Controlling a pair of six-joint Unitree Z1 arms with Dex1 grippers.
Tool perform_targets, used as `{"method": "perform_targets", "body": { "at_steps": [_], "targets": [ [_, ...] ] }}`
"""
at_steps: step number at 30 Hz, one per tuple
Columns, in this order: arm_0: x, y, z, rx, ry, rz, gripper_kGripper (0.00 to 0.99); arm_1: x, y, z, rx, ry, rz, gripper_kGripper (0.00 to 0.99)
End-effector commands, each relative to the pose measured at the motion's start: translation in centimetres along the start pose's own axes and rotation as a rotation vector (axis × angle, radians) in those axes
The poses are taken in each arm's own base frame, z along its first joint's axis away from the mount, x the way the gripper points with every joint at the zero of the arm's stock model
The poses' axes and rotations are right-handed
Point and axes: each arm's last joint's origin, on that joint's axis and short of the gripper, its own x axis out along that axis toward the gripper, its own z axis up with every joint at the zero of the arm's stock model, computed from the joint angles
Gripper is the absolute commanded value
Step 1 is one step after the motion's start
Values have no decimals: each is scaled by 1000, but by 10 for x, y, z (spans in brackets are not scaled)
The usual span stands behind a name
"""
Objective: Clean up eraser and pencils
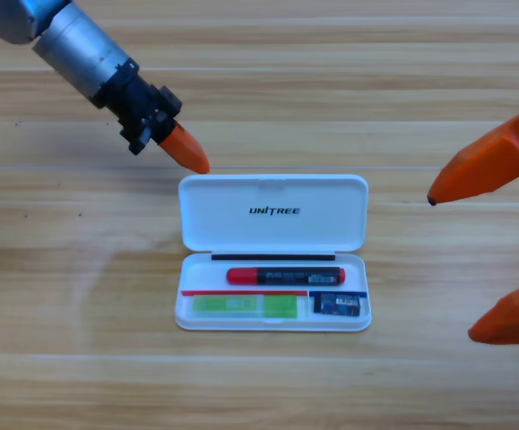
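A white case (273,296) lies open at the table's middle, its lid (272,212) folded back. Inside, the red-capped marker with the black barrel (285,275) lies along the upper part of the tray. The light-green flat case lies below it on the left. The small dark eraser with the bluish sleeve (340,305) sits in the lower right compartment. My left gripper (187,153) hovers just off the lid's upper left corner with its orange jaws together, holding nothing. My right gripper (461,260) shows large at the right edge, jaws spread wide apart and empty.
The wooden table (80,296) stretches all around the case. The grey left arm (80,45) comes in from the upper left corner.
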Motion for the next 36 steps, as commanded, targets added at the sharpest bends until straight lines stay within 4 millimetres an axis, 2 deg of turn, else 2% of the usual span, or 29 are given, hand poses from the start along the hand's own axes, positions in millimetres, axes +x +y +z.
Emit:
{"method": "perform_targets", "body": {
  "at_steps": [1,15,36],
  "targets": [
    [30,-10,9,9,25,-84,0,-4,0,-10,23,-12,-14,930],
    [34,-42,25,35,52,-130,0,-4,0,-9,29,-19,-16,930],
    [57,-66,22,69,100,-206,0,0,-2,-9,36,-13,-8,930]
  ]
}}
